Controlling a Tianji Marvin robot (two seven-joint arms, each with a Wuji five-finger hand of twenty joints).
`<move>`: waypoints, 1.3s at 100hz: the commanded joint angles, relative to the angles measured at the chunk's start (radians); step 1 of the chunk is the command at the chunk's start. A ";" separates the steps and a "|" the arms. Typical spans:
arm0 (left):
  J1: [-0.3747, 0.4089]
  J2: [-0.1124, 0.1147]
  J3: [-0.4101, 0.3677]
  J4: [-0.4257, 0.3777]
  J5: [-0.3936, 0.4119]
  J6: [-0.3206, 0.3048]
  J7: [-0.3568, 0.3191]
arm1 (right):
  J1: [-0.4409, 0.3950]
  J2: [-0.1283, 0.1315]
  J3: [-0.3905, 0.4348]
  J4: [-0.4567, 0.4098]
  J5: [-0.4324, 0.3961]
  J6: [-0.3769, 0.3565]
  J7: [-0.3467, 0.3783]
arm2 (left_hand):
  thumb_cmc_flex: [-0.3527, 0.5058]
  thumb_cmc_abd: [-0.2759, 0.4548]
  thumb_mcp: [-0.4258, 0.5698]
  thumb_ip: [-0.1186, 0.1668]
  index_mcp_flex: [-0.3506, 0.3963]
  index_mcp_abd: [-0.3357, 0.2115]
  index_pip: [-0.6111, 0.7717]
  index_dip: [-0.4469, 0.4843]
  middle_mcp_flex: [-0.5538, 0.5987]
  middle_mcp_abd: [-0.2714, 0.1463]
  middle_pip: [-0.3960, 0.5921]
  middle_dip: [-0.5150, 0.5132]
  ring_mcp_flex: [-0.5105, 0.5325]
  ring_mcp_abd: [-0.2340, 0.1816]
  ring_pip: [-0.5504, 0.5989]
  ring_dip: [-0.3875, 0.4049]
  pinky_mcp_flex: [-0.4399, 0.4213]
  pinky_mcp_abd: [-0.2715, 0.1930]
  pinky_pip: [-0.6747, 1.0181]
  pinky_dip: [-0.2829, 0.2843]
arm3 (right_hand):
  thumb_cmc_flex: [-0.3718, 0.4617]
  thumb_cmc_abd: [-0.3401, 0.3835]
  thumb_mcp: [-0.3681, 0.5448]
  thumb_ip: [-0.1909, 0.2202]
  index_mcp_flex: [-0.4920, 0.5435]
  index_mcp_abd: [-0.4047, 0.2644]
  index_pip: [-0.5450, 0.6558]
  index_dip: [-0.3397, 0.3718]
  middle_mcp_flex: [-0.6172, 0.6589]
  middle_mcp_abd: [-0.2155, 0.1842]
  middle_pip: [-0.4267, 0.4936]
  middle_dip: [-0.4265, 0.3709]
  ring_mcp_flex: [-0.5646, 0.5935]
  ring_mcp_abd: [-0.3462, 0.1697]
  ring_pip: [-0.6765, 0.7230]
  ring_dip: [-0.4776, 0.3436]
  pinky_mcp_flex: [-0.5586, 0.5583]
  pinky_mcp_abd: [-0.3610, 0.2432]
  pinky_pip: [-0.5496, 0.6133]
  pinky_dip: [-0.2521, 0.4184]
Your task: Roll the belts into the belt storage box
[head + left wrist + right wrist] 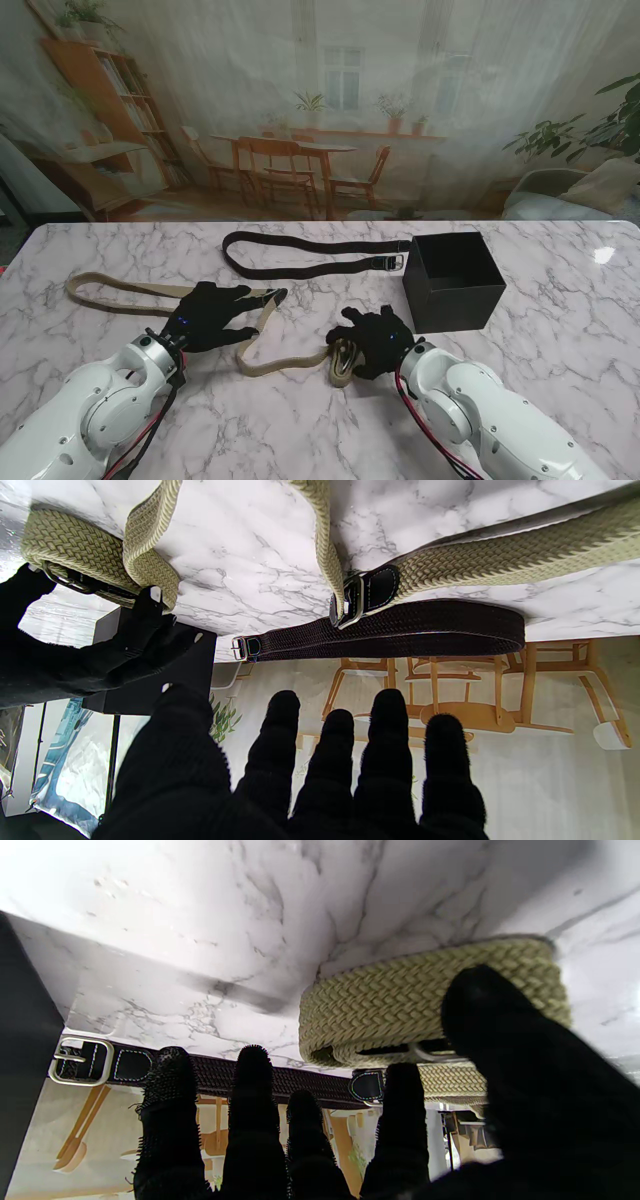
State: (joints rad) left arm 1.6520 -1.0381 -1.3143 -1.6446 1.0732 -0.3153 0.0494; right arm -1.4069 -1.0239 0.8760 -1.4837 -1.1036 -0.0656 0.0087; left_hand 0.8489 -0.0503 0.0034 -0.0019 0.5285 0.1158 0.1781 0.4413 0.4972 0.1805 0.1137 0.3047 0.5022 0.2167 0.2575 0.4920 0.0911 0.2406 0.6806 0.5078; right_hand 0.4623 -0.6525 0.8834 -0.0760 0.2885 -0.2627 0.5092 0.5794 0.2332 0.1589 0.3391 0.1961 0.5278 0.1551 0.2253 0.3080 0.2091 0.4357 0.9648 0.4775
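Observation:
A beige woven belt [120, 290] lies strung out at the left, runs under my left hand [208, 316], then loops nearer to me and over to my right hand [377, 341]. Its end is wound into a small roll [343, 362], also visible as the roll [400, 995] in the right wrist view. My right thumb and index finger are open around that roll. My left hand [325, 780] has its fingers spread flat over the strap and holds nothing. A black belt [310, 256] lies folded farther from me. The black storage box [455, 280] stands open to the right of it.
The marble table [560, 370] reaches to a printed room backdrop behind it. The black belt's buckle [80, 1060] lies close to the box wall [20, 1040]. The beige belt's dark leather tab and buckle [360, 597] rest beside the black belt [400, 630].

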 commanded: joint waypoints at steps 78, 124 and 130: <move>-0.001 -0.002 0.003 0.007 -0.002 -0.006 -0.007 | -0.073 -0.018 0.036 0.036 0.013 -0.008 -0.142 | 0.002 0.046 -0.030 -0.009 -0.002 0.012 0.001 0.011 -0.034 0.002 -0.003 0.004 -0.032 0.001 -0.018 0.003 -0.018 0.030 -0.030 0.014 | 0.102 0.023 0.095 -0.076 0.134 0.046 0.116 -0.334 1.102 -0.248 0.400 0.340 0.631 -0.155 0.253 0.192 0.264 -0.081 0.184 0.015; -0.013 -0.002 0.018 0.013 -0.006 -0.003 -0.017 | -0.216 -0.024 0.131 -0.036 -0.007 0.098 -0.164 | 0.001 0.046 -0.031 -0.010 -0.003 0.012 0.001 0.011 -0.032 0.001 -0.002 0.005 -0.031 0.004 -0.017 0.003 -0.017 0.030 -0.030 0.014 | 0.012 0.147 0.008 -0.016 0.169 0.186 0.120 -0.355 1.102 -0.161 0.320 0.295 0.660 -0.076 0.292 0.203 0.281 -0.069 0.232 0.015; -0.014 -0.001 0.020 0.014 -0.007 -0.002 -0.019 | -0.219 -0.024 0.135 -0.039 -0.003 0.099 -0.162 | 0.003 0.046 -0.029 -0.009 -0.003 0.012 0.001 0.011 -0.032 0.003 -0.002 0.005 -0.031 0.002 -0.017 0.003 -0.017 0.030 -0.030 0.014 | -0.015 0.146 -0.016 -0.015 0.167 0.197 0.116 -0.357 1.067 -0.154 0.312 0.295 0.640 -0.069 0.284 0.202 0.270 -0.073 0.234 0.017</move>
State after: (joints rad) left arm 1.6409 -1.0380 -1.2994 -1.6345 1.0692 -0.3191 0.0479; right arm -1.6136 -1.0474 1.0092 -1.5321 -1.1091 0.0355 -0.1669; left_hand 0.8489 -0.0503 0.0034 -0.0019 0.5285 0.1158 0.1781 0.4413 0.4972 0.1805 0.1137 0.3047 0.5022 0.2167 0.2575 0.4920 0.0909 0.2407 0.6806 0.5079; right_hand 0.4322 -0.5529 0.8410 -0.1497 0.4194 -0.0741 0.6319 0.2378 1.3003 0.0517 0.6040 0.5047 1.1922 0.0768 0.5136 0.5049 0.5026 0.3584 1.1769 0.4876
